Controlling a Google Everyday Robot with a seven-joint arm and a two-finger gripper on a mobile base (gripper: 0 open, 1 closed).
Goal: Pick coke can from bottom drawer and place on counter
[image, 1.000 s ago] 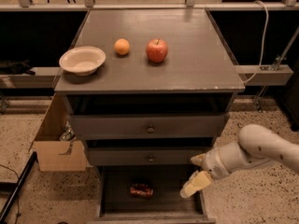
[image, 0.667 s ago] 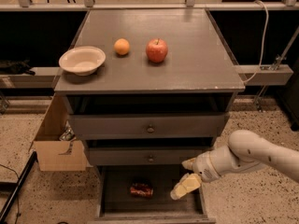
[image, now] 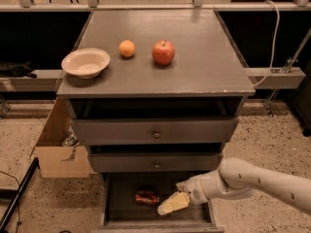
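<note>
gripper: hung over the open bottom drawer, just right of the coke can; fingers spread, holding nothing
coke can: lay on its side on the drawer floor, untouched
counter: carried 1 bowl, 1 orange, 1 apple
arm: reached in from the right

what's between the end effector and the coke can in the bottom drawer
Nothing. The camera view shows only bare floor of the bottom drawer between the coke can and the end effector, which hangs just right of it.
</note>
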